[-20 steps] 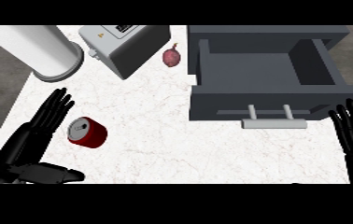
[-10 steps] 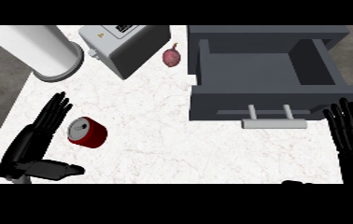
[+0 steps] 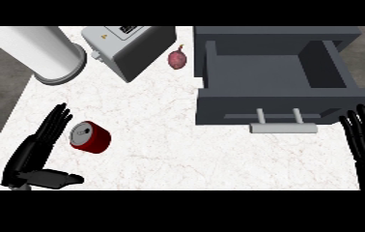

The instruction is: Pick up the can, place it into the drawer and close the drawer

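Head view: the left hand (image 3: 32,151) has slid down beside the red can (image 3: 90,137), fingers (image 3: 55,122) straight and apart, thumb spread below; can lies just right, ungrasped. Right hand (image 3: 354,134) rests open near the open drawer (image 3: 274,111).

White marble-look counter (image 3: 185,144), red can (image 3: 90,137) standing upright near the left edge, grey toaster-ish box (image 3: 127,47) at the back, small reddish onion-like thing (image 3: 176,60) beside it, big white cylinder (image 3: 41,52) far left, open grey drawer (image 3: 274,79) on the right
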`<state>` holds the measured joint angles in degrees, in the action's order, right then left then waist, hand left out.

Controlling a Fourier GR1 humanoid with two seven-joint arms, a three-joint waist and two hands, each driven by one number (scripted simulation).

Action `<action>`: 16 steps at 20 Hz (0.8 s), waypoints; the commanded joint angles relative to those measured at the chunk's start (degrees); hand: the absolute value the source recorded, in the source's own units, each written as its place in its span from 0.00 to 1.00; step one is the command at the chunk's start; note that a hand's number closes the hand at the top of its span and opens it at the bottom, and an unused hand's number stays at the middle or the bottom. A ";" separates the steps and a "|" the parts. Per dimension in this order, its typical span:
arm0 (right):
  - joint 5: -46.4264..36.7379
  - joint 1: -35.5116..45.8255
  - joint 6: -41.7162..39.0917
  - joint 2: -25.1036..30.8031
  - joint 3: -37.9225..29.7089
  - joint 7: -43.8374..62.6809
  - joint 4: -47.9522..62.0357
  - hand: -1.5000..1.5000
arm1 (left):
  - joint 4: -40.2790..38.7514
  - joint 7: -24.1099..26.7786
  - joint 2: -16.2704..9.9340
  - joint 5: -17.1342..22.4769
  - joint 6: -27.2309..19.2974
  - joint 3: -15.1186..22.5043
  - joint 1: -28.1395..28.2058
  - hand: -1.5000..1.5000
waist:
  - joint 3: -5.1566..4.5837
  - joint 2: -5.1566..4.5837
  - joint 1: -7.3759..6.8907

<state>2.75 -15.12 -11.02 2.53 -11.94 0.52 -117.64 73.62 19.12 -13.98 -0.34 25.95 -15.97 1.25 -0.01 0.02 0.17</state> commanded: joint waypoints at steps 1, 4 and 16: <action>-0.31 0.69 -0.52 -0.04 -0.63 -1.19 1.17 0.00 | -8.84 5.93 0.65 -3.43 -1.76 1.01 -3.43 0.00 | 0.00 -0.03 0.09; 0.14 2.77 -0.04 0.42 -1.62 0.84 2.06 0.00 | -11.03 7.31 -1.84 -3.08 -0.51 -0.13 -4.26 0.00 | 0.00 -0.02 0.00; -2.68 0.73 0.57 -2.25 -0.14 -0.69 -0.58 0.00 | -26.46 11.92 -4.45 -3.73 -0.59 -1.08 -10.68 0.00 | 0.00 -0.03 0.11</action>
<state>1.65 -14.54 -11.30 1.43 -12.61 0.94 -118.52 52.74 28.41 -17.18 -3.64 24.89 -16.94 -6.85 -0.02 -0.01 0.27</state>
